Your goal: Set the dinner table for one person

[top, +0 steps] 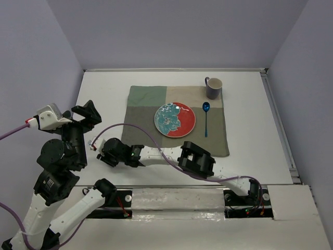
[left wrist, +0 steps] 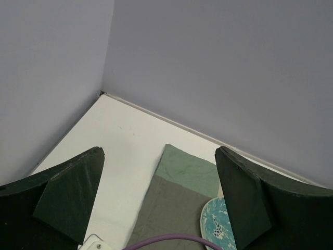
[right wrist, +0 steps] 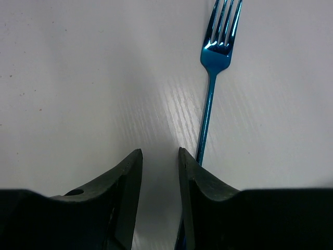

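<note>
While your L gripper (left wrist: pixel 158 156) gapes wide, R gripper (right wrist: pixel 159 153) has jaws narrowly apart, nothing between; shiny blue metal fork (right wrist: pixel 208 104) at 1 o'clock on flat white dinner table (right wrist: pixel 78 78).

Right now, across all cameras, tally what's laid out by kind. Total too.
cutlery: 2, the blue spoon and the blue fork
plate: 1
mug: 1
cloth mat: 1
Total: 5
</note>
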Robot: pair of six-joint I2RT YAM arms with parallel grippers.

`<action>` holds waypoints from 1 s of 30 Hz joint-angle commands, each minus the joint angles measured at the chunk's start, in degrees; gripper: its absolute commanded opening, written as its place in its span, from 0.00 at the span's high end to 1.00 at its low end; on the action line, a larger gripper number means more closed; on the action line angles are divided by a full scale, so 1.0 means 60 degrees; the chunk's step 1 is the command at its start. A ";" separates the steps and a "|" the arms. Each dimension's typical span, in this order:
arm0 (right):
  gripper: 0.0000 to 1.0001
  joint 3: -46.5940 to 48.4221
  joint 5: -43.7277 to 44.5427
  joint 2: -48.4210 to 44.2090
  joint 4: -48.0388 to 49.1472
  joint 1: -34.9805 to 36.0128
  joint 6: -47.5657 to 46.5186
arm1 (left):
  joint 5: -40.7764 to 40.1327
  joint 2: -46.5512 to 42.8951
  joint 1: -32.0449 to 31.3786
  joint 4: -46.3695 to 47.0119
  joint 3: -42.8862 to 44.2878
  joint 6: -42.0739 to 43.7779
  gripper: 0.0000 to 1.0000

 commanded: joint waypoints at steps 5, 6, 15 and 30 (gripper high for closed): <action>0.61 -0.0836 -0.0358 -0.1296 0.1627 0.0042 -0.0393 | -0.0026 -0.0152 0.0039 0.0474 -0.0029 0.0171 0.01; 0.61 -0.0851 -0.0096 -0.1326 0.1656 0.0042 -0.0407 | -0.0011 -0.0167 0.0039 0.0474 -0.0058 0.0156 0.01; 0.50 -0.0442 0.0726 -0.0844 0.1336 -0.0046 -0.0291 | 0.0164 -0.0285 0.0054 0.0488 -0.0277 0.0069 0.01; 0.50 0.0496 0.0580 0.0212 0.0192 -0.0325 -0.0012 | 0.0560 0.0008 0.0054 0.0737 -0.0498 0.0009 0.01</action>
